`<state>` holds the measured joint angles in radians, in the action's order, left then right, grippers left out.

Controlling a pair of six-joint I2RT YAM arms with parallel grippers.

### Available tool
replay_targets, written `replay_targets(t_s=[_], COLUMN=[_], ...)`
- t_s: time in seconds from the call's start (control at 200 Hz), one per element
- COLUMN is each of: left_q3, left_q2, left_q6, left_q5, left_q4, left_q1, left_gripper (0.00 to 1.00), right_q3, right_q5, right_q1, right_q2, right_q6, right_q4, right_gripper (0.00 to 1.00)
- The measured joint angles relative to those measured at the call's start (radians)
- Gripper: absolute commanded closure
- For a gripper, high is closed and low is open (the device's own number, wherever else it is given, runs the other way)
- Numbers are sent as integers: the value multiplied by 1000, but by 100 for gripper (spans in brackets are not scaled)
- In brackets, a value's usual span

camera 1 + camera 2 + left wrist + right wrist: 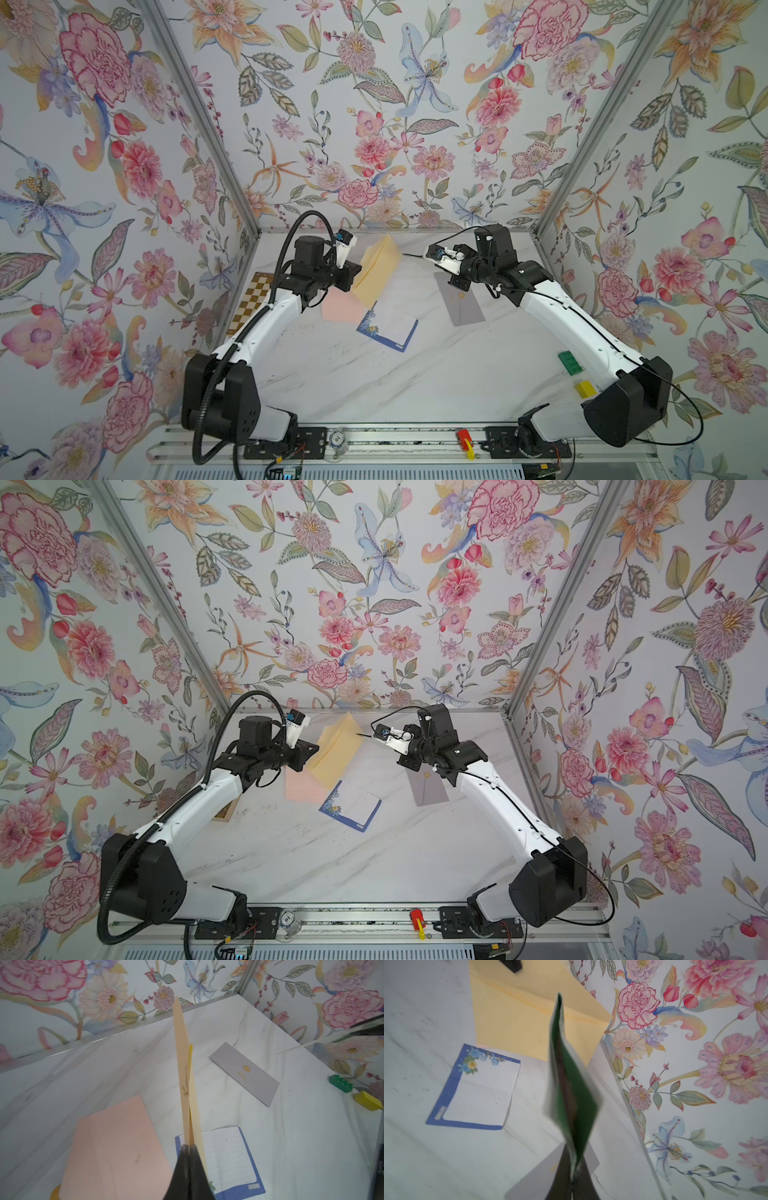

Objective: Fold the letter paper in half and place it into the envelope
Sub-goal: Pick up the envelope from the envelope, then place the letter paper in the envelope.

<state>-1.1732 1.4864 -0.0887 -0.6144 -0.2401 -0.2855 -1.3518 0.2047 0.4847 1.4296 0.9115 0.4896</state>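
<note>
pink sheet [337,309]: partly hidden behind yellow envelope [379,266] | green paper [572,1088]: blurred, print unreadable | checkerboard [254,297]: partly behind left arm [280,309] | grey envelope [467,305]: gold mark too small to read | yellow brick [583,388]: part behind right arm [561,316]

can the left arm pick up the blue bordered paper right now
Probably not: the left claw is shut on the yellow envelope. The blue bordered paper lies flat nearby with nothing on it, so only the full claw hinders.
</note>
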Motion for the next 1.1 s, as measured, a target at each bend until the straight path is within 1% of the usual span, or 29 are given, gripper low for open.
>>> replay_targets(t_s=[0.19, 0.29, 0.43, 0.581, 0.706, 0.956, 1.101], left_q3=[-144, -207, -264, -304, -321, -338, -340], left_q2=[196, 282, 357, 414, 436, 461, 478], left_q6=[102, 156, 219, 250, 262, 269, 269], left_q5=[-122, -158, -212, -259, -281, -317, -326], left_q4=[-124, -198, -270, -309, -328, -336, -335], left_q1=[-71, -97, -124, -139, -141, -156, -169], left_gripper=[100, 100, 100, 100, 100, 100, 100], right_q3=[37, 58, 93, 134, 150, 158, 185], right_q5=[-154, -223, -312, -352, -370, -370, -367], right_q1=[6, 11, 40, 59, 64, 66, 69], right_q2=[-18, -35, -48, -48, -42, -9, 9], right_q6=[232, 317, 406, 446, 461, 465, 465], right_q4=[24, 32, 34, 41, 42, 34, -7], right_gripper=[100, 100, 100, 100, 100, 100, 100])
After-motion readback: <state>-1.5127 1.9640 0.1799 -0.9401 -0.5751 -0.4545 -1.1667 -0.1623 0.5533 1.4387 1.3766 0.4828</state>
